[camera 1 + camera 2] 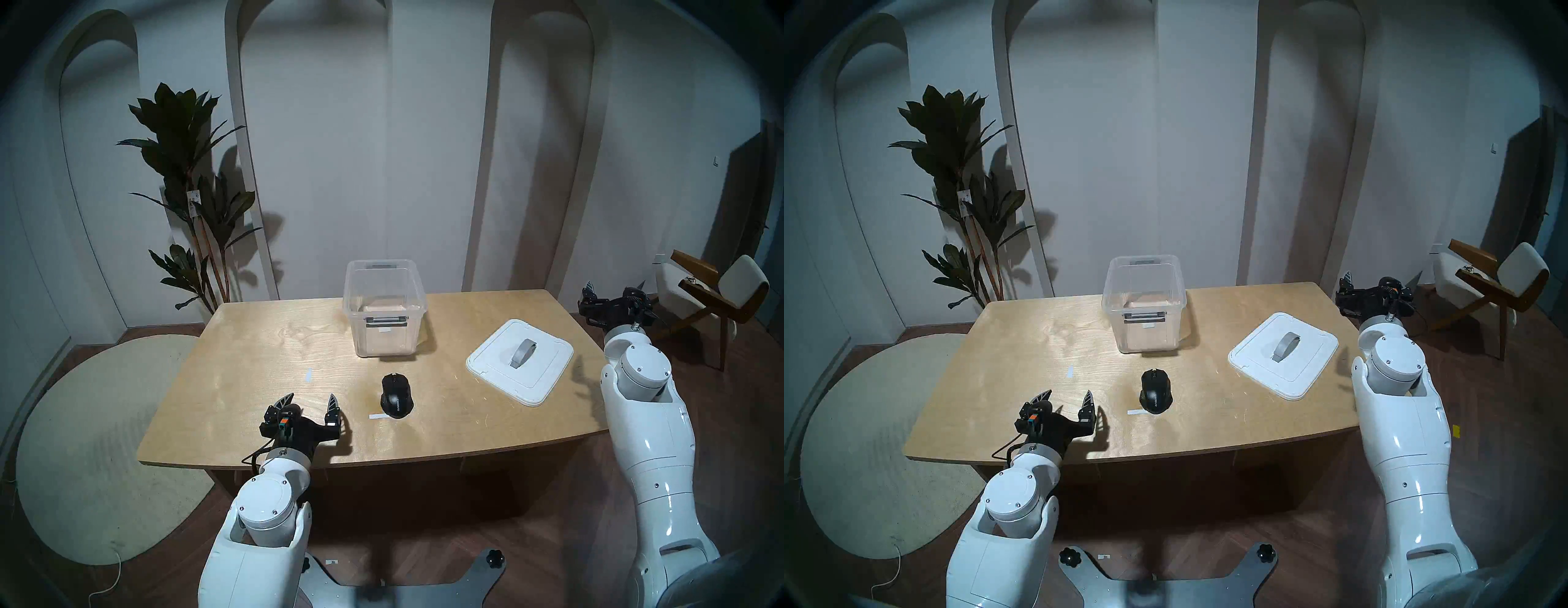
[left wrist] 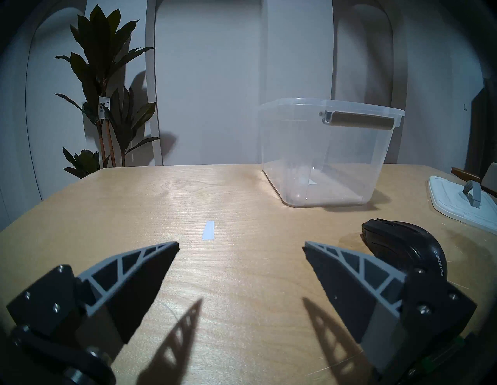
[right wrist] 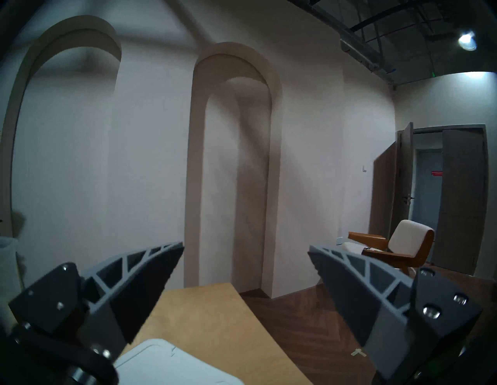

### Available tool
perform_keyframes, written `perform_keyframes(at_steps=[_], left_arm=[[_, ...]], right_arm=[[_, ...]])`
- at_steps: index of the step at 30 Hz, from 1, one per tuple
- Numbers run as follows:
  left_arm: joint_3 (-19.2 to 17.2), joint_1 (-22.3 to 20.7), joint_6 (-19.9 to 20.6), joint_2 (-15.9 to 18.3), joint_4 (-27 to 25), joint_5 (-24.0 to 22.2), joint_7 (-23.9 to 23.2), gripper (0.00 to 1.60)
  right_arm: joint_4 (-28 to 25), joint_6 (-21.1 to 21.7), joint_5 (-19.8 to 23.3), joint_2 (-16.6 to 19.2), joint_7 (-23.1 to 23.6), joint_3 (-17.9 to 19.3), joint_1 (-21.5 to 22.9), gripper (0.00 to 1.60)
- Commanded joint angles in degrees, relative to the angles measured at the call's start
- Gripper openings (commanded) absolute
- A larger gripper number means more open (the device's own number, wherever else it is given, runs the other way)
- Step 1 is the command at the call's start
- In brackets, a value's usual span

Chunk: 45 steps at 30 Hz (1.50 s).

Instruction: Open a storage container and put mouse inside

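Left gripper (image 1: 311, 399) spread empty beside mouse (image 1: 396, 395); storage container (image 1: 384, 316) lidless

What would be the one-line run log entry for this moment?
translucent plastic storage container: open, empty | white lid: on table, right | black computer mouse: on table | left gripper: open, beside mouse | right gripper: open, off table

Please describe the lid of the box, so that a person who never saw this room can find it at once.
Find the wooden table in front of the arched wall. The clear open storage container stands near its far edge, and the lid lies flat on the robot's right of it, apart from it. It is the only white flat panel, with a grey strap handle on top.
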Motion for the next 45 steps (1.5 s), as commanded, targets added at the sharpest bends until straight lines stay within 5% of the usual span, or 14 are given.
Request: perform_keyframes(at_steps=[1,18,34,40,45], left_arm=[[0.0,-0.7,-0.3,0.0,-0.9,0.0,0.0,1.60],[-0.1,-0.8,-0.4,0.0,-1.2,0.0,0.0,1.60],[-0.1,-0.7,-0.5,-0.1,-1.9,-0.1,0.1,1.60],[-0.1,-0.3,-0.5,-0.1,-2.6,-0.1,0.1,1.60],[-0.1,0.0,-0.3,-0.2,-3.1,-0.1,0.2,1.60]], right_arm=[[-1.0,1.1,2.9,4.3,6.1,2.5,-1.5,1.60],[-4.6,6.5,11.3,8.4,24.2,0.8,-5.1,1.60],[-6.2,14.1,23.7,17.9,41.4,1.9,-7.7,1.60],[0.1,17.7,28.1,21.1,48.3,4.8,-6.2,1.60],[5.0,14.9,25.4,18.6,45.3,3.5,-3.4,1.60]])
